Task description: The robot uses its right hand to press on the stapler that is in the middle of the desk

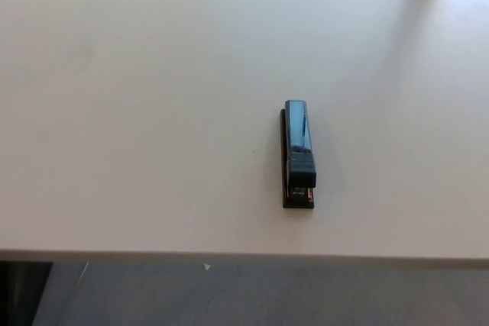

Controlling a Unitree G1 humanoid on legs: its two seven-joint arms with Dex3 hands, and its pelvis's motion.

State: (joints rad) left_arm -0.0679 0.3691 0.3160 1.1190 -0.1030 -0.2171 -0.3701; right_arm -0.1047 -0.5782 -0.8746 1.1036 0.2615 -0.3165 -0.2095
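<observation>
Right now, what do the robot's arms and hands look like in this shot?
Neither arm nor hand is in view, so their colour, shape, cables or markings cannot be described. The head view shows only a dark stapler lying on the pale desk, with grey floor below the desk's near edge.

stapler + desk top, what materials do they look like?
Stapler: dark, glossy top, likely painted metal or hard plastic; it shows a bright streak of reflected light. The look leaves open which of the two.
Desk: pale cream, smooth and matte, probably laminate; no grain shows, only soft, diffuse shading.
</observation>
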